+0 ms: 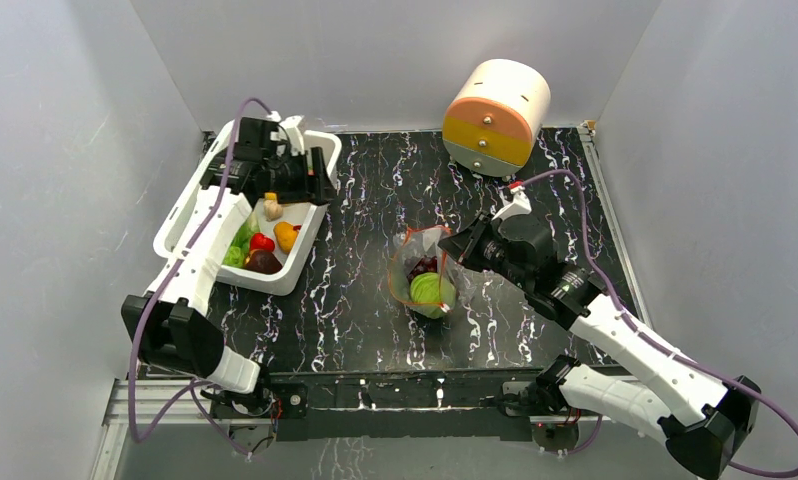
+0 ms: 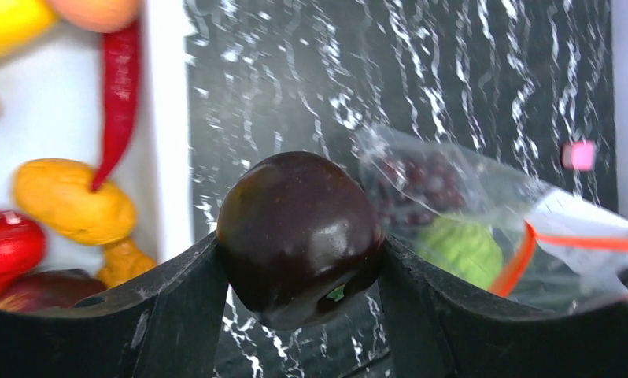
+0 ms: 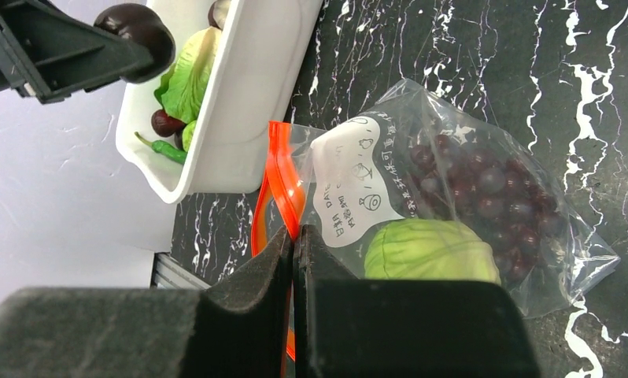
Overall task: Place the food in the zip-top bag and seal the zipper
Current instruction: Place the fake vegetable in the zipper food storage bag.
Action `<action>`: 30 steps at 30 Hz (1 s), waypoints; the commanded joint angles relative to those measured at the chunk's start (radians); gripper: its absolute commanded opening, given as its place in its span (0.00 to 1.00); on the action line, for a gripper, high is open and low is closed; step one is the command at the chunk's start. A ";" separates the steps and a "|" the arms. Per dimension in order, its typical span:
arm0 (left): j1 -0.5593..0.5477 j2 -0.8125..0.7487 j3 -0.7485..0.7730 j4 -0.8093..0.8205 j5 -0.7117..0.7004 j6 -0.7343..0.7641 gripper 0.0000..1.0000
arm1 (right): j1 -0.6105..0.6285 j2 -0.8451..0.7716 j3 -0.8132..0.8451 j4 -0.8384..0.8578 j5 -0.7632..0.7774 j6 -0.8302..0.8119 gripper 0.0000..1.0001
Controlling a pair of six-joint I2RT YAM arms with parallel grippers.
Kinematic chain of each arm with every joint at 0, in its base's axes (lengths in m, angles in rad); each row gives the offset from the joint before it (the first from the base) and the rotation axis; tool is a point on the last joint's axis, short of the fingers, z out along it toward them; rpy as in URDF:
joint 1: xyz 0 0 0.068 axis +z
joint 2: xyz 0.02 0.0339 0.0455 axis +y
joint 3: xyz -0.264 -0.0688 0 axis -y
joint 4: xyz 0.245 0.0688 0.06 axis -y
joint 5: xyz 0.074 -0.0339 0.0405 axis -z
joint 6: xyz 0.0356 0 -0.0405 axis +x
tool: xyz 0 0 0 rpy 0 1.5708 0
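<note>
**Left fingers** [image 2: 193,291] grip the dark round fruit [image 2: 299,228] between them. It is raised, with the white bin [image 2: 165,118] to the left of the fingers and the zip-top bag [image 2: 484,189] on the desk [image 2: 295,79] beyond them to the right. **Right fingers** [image 3: 275,268] are pressed together on the orange-red zipper [image 3: 279,173] at the bag's mouth — the green cabbage [image 3: 429,252] and the grape bunch [image 3: 492,189] lie inside the bag, just past those fingertips.

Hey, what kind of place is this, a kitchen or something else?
Probably a robot test booth, not a kitchen: plain white panels box in a black marbled table, and the toy food sits in a white bin.
</note>
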 commanded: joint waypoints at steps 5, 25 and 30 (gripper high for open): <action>-0.124 -0.070 -0.091 -0.044 0.146 0.041 0.32 | -0.003 0.020 0.057 0.049 0.010 0.019 0.00; -0.221 -0.276 -0.421 0.540 0.662 -0.315 0.29 | -0.002 0.047 0.046 0.126 -0.029 0.069 0.00; -0.293 -0.242 -0.426 0.594 0.619 -0.305 0.30 | -0.002 0.067 0.066 0.115 -0.055 0.058 0.00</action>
